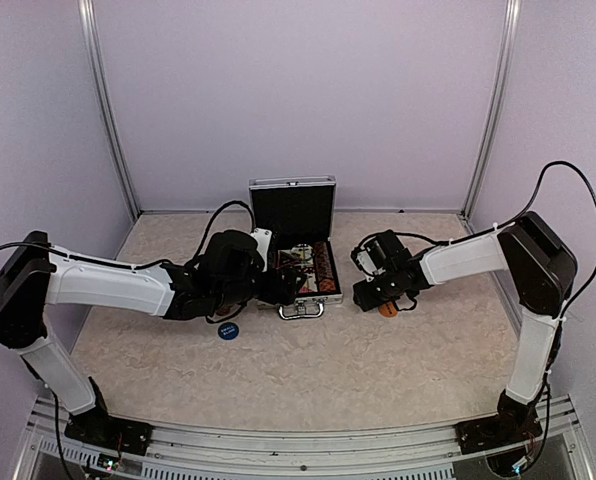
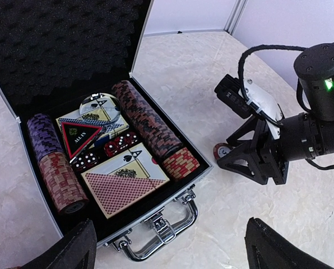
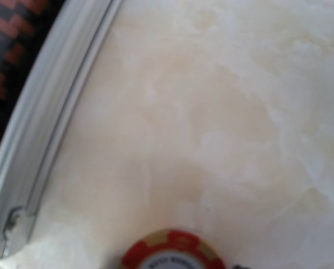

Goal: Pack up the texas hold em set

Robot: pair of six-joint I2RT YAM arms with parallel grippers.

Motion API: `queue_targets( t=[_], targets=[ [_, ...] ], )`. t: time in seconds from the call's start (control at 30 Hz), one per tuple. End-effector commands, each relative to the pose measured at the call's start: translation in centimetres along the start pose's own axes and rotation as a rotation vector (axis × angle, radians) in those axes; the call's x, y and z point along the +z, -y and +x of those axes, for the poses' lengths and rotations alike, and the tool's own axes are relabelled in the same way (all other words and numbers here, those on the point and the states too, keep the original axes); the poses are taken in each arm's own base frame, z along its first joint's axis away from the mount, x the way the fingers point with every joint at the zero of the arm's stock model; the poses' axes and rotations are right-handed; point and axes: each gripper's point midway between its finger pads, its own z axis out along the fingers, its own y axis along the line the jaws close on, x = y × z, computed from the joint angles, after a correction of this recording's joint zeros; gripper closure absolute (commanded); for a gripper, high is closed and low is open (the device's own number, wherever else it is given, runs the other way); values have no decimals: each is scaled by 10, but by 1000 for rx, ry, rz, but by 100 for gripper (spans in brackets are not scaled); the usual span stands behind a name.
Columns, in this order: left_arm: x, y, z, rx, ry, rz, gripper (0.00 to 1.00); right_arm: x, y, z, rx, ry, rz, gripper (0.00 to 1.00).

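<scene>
A loose red chip [image 1: 386,311] lies at the right gripper's [image 1: 382,302] tips, just right of the open case [image 1: 294,208]. Gripped or not, I cannot tell. The left gripper [image 2: 174,249] hangs wide above the case.

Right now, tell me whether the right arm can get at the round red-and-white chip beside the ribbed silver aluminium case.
Probably yes. The round red-and-white chip sits on the table at the tip of the right claw, clear of the ribbed silver aluminium case, with nothing covering it.
</scene>
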Motion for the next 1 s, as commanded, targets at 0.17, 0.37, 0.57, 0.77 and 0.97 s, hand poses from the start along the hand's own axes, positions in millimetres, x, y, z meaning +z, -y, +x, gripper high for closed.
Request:
queue_targets(
  t=[0.17,0.37,0.57,0.77,0.97],
  targets=[
    [-3,3,0,-19,15,5,9,3,-8,51,-32,-161,-14,62],
    [2,2,10,-55,-9,6,9,-5,-24,44,-98,-127,-22,62],
    [5,2,21,-84,-34,16,9,-20,-35,38,-126,-83,-44,62],
    [8,5,31,-101,-54,30,9,-39,-50,30,-148,-29,-98,62],
    [14,14,41,-135,-82,78,9,-53,-67,24,-194,16,-135,61]
  ],
)
